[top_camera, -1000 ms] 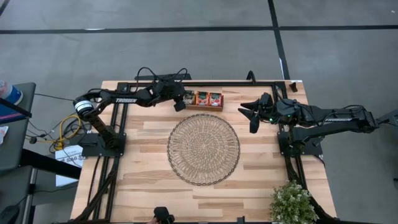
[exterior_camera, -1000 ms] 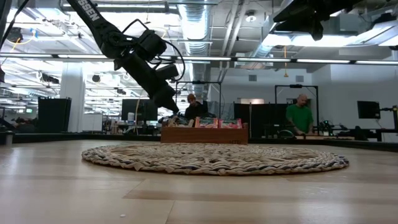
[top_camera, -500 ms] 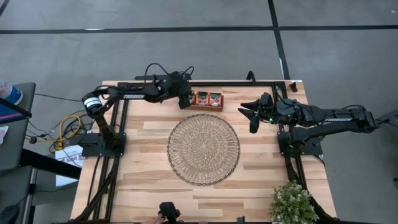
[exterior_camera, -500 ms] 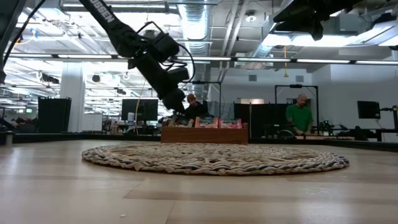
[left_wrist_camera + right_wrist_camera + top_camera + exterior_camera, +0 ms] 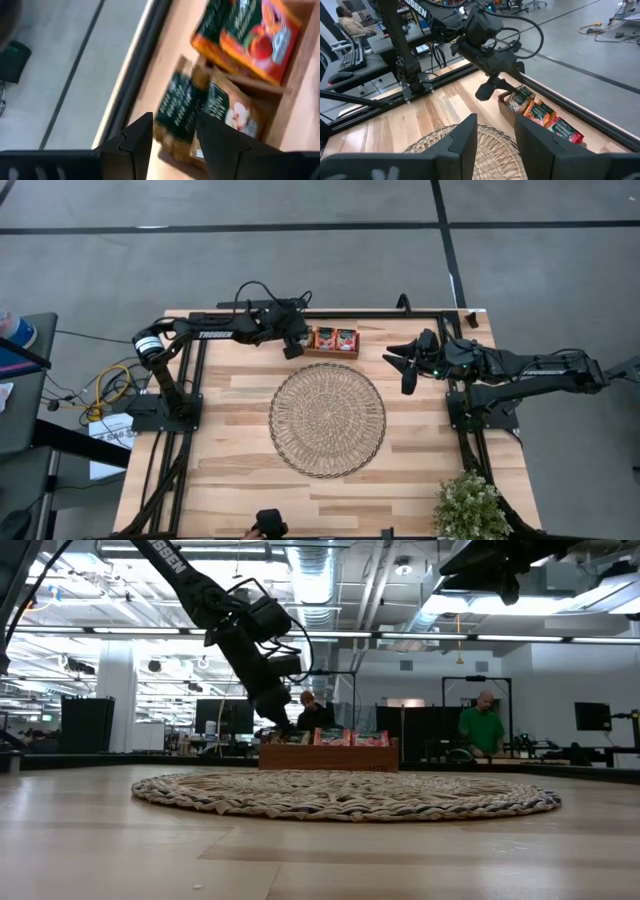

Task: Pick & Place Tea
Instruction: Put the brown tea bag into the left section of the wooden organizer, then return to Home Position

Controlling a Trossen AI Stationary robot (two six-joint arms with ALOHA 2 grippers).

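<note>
A brown wooden tray point(image 5: 329, 355) stands at the table's far edge. It holds the tea: red-orange sachets point(image 5: 336, 338) in its middle and right compartments, and beige sachets with dark green tops point(image 5: 226, 108) standing on edge in its left end. My left gripper point(image 5: 175, 116) hovers open just above that left end point(image 5: 292, 346), slanting down. One green-topped sachet point(image 5: 176, 102) shows in the gap beyond its fingertips. My right gripper point(image 5: 495, 142) waits open and empty, raised over the table's right side point(image 5: 400, 366).
A round woven mat point(image 5: 327, 418) lies flat in the table's middle, bare. A black frame rail point(image 5: 380, 313) runs along the far edge behind the tray. A potted plant point(image 5: 470, 505) stands at the near right corner. People point(image 5: 482, 726) are in the room beyond.
My left arm has stretched out toward the tray. Its gripper has gone a little toward the table's right edge and tipped further down over the tray's left end, and it has stayed open.
</note>
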